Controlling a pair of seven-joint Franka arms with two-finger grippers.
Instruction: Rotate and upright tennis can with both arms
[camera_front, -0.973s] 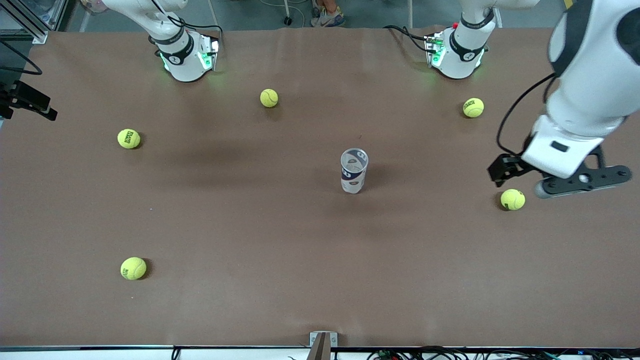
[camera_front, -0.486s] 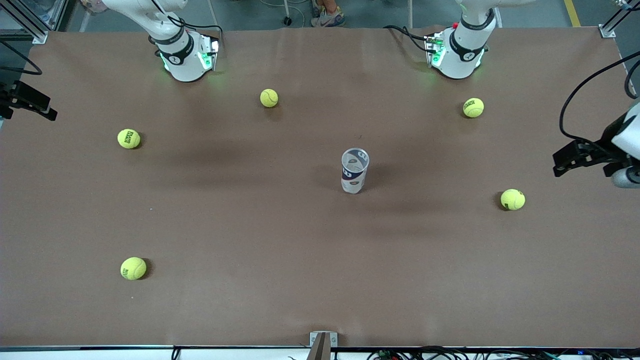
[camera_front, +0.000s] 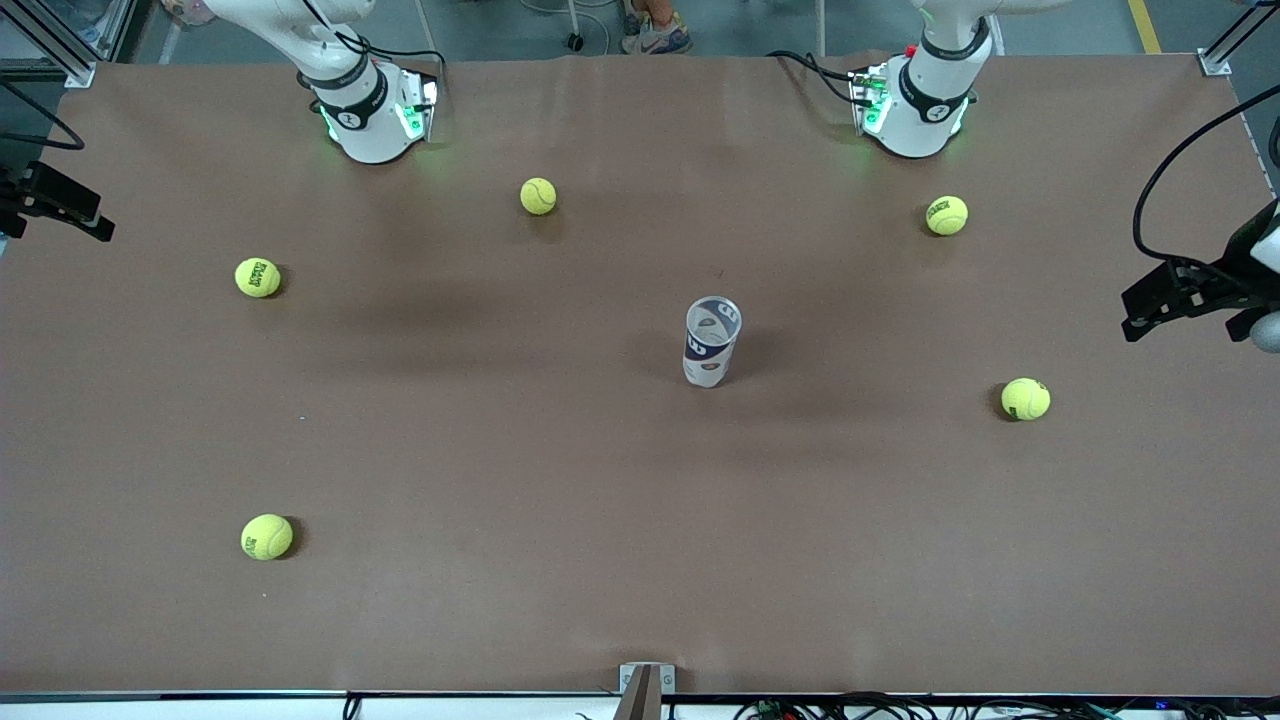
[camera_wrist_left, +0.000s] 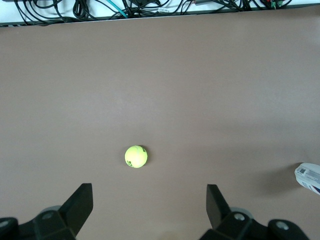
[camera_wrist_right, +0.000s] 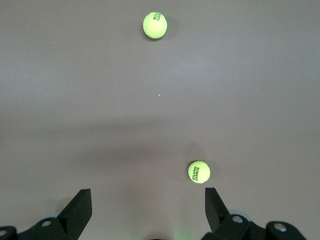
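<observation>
The left gripper (camera_wrist_left: 149, 207) hangs above the left arm's end of the table, its fingers (camera_wrist_left: 80, 202) spread wide with nothing between them. In the front view only its dark tip (camera_front: 1165, 298) shows at the frame's edge. Below it, in the left wrist view, lies one tennis ball (camera_wrist_left: 135, 156), and the tennis can's rim (camera_wrist_left: 310, 176) just enters at that picture's border, well apart from the fingers.

The right gripper (camera_wrist_right: 147, 207) is likewise released and empty, its fingers (camera_wrist_right: 79, 204) parted over bare brown table (camera_wrist_right: 90, 100) with two tennis balls under it, one close (camera_wrist_right: 199, 172) and one farther off (camera_wrist_right: 154, 25). In the front view the right gripper's dark fingers show at the frame's left edge at the right arm's end of the table; that arm's base (camera_front: 365, 105) shows too, along with the left arm's base (camera_front: 915, 100).

The tennis can (camera_front: 711, 341) stands upright near the middle of the table (camera_front: 600, 520), open mouth up, touched by neither gripper. Five balls lie scattered around it, all well apart from it: (camera_front: 538, 196), (camera_front: 946, 215), (camera_front: 257, 277), (camera_front: 1025, 399), (camera_front: 266, 537).

Judging from this, the uprighting appears to be done: the can rests on its end, free of both arms, and both grippers are clear of it. Nothing of the task seems left except perhaps for the arms to settle into a waiting pose.
</observation>
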